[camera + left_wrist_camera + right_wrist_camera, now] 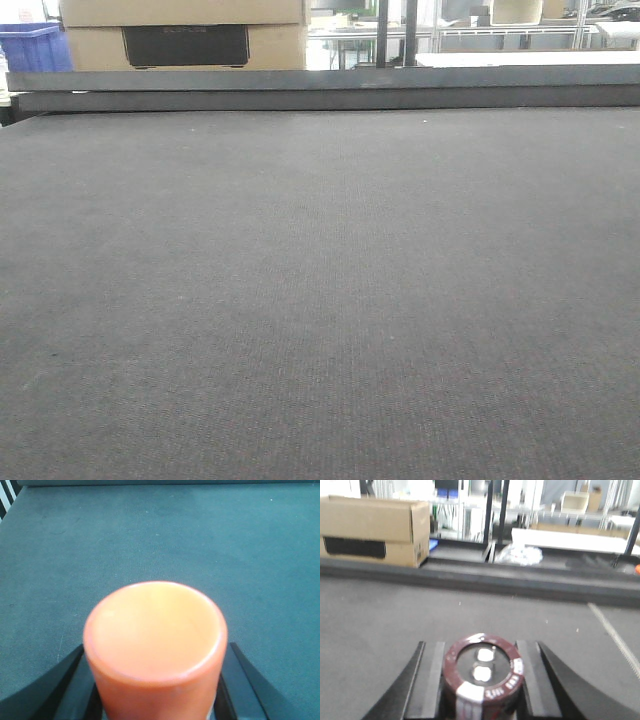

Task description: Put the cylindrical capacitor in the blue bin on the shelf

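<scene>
Right gripper clamped on the cylindrical capacitor, which is held upright with its terminals up, above the grey felt table. A cardboard box stands beyond the table's far left edge. Left gripper is closed around an orange cylinder above the felt.

Wide grey tabletop; cardboard box behind; daylight beyond.
</scene>
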`<state>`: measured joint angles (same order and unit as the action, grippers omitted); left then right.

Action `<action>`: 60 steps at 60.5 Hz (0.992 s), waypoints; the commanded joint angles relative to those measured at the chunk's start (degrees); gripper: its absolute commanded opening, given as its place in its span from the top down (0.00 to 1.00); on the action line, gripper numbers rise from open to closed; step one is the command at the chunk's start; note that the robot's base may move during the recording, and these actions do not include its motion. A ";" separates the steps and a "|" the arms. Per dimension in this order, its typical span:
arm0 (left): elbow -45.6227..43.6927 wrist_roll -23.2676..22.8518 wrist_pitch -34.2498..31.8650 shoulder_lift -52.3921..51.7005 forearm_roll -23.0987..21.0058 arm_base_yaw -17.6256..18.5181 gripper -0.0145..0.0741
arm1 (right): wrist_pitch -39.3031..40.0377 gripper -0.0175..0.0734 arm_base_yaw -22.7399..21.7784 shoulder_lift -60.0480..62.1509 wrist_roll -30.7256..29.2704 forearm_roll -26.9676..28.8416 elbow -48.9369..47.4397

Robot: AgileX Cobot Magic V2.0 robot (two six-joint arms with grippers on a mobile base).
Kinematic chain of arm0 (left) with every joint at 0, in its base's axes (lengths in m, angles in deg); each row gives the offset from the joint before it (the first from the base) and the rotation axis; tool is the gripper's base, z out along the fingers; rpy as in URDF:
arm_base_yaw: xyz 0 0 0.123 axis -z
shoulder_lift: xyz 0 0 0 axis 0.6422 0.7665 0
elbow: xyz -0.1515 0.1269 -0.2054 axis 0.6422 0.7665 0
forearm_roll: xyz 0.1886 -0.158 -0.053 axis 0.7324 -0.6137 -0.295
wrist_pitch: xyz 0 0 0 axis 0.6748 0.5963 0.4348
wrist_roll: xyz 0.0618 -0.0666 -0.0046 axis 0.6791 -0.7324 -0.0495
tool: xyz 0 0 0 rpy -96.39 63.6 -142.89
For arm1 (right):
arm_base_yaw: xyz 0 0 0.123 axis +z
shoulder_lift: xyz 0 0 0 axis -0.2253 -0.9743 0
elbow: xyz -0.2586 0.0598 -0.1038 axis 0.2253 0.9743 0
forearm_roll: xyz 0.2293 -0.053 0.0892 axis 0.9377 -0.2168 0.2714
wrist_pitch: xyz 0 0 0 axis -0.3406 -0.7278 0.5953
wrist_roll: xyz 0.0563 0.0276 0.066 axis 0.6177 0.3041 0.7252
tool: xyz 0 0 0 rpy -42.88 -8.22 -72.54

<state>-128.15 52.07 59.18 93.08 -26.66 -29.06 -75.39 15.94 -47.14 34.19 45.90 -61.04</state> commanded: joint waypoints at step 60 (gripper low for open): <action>-0.19 0.00 0.78 -6.77 -0.05 0.44 0.96 | 1.00 0.93 0.06 0.95 -0.07 0.94 0.03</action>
<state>-128.15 52.07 61.03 86.60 -26.66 -29.06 -75.60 15.94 -46.38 34.19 46.84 -61.04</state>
